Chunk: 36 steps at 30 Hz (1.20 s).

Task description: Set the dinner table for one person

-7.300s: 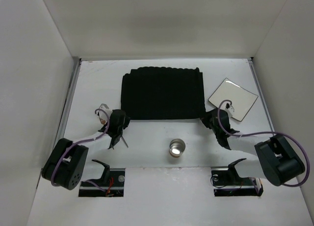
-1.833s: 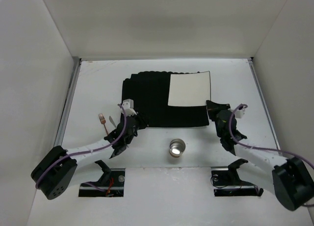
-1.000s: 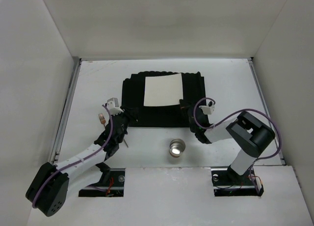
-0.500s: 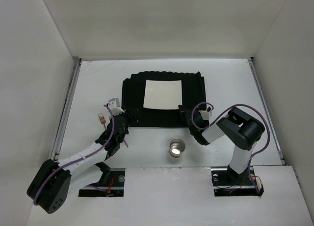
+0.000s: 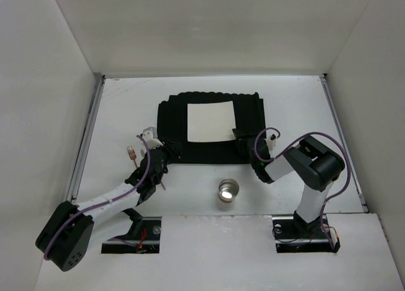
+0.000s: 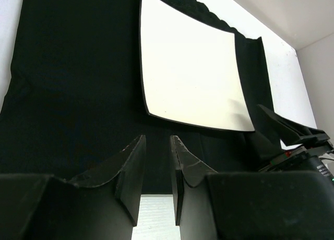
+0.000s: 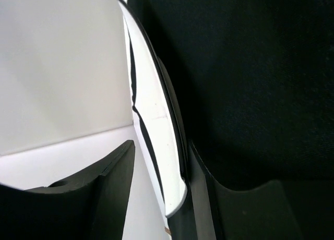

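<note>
The white square plate (image 5: pixel 211 121) lies flat on the black ribbed placemat (image 5: pixel 171 114) in the middle of the dinner table (image 5: pixel 126 107). My right gripper (image 5: pixel 237 136) is open at the plate's near right corner. In the right wrist view the plate's rim (image 7: pixel 156 125) stands between the fingers (image 7: pixel 112 172), against the right one and apart from the left. My left gripper (image 5: pixel 169 152) hovers over the placemat's near left edge, its jaws a narrow gap apart with nothing between them. The left wrist view shows the plate (image 6: pixel 190 78) ahead on the placemat (image 6: pixel 68 68).
A copper-handled fork (image 5: pixel 131 154) lies left of the left gripper on the table. A thin silver utensil (image 5: pixel 162 185) lies beside the left forearm. A metal cup (image 5: pixel 228 190) stands near the front, between the arms. White walls enclose the table.
The right gripper's jaws have opened off the plate's corner, and the plate now rests on the placemat. The right elbow has swung far inward. The left arm has risen and shifted.
</note>
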Tool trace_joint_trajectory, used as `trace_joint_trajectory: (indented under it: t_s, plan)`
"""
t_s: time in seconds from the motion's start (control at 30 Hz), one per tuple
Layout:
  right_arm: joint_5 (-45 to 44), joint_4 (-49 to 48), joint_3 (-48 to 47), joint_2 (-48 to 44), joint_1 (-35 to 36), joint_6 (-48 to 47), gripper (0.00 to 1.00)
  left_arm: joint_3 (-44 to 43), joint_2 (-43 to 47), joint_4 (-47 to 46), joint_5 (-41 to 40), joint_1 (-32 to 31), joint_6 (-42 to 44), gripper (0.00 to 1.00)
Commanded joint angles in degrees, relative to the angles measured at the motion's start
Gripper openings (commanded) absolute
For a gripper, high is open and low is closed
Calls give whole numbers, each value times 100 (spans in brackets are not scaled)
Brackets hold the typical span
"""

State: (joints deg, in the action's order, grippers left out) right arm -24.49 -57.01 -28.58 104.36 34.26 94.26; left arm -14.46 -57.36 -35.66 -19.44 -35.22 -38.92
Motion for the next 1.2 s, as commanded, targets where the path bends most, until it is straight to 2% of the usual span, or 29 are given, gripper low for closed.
trace_joint_trajectory:
  t_s: [0.0,0.23,0.47,0.63,0.67,0.73,0.77,0.83,0.87,0.9,0.93,0.97,1.03,1.1,1.17]
  plan:
    - [260,-214,71,-275,-29,-21,50,-22,-21,-266,28,11,-46,22]
    - [357,321,318,-960,-82,-469,54,-31,-47,-266,-7,3,-55,22]
    - [357,1999,493,-2330,-178,-1409,59,-13,-29,-266,-24,38,-46,23]
    - [585,3308,450,-3525,-232,-2559,60,-39,-143,-283,-7,-6,-72,23]
    - [681,3789,336,-3849,-223,-2962,58,-40,-178,-318,-24,-24,-72,23]
    - [814,4712,56,-4351,-66,-3762,46,-40,-275,-380,19,-7,-81,23]
    - [832,5239,-120,-4562,101,-4114,38,-40,-284,-389,37,-24,-98,23]
    - [858,6390,-533,-4879,400,-4791,14,-40,-258,-398,46,-59,-107,23]
    - [884,6970,-735,-4959,558,-5011,6,-40,-258,-398,11,-94,-107,23]
    - [902,7507,-911,-5021,751,-5188,4,-48,-284,-407,2,-103,-107,23]
    - [867,7930,-1052,-5082,979,-5294,5,-57,-336,-415,19,-112,-107,23]
    - [832,8264,-1158,-5127,1190,-5391,10,-66,-363,-415,45,-103,-116,23]
    - [841,8775,-1325,-5145,1595,-5523,28,-75,-372,-415,55,-138,-125,23]
    - [823,9136,-1440,-5014,1981,-5515,42,-83,-425,-433,19,-165,-116,23]
    - [788,9296,-1510,-4742,2298,-5506,46,-84,-512,-494,63,-121,-125,23]
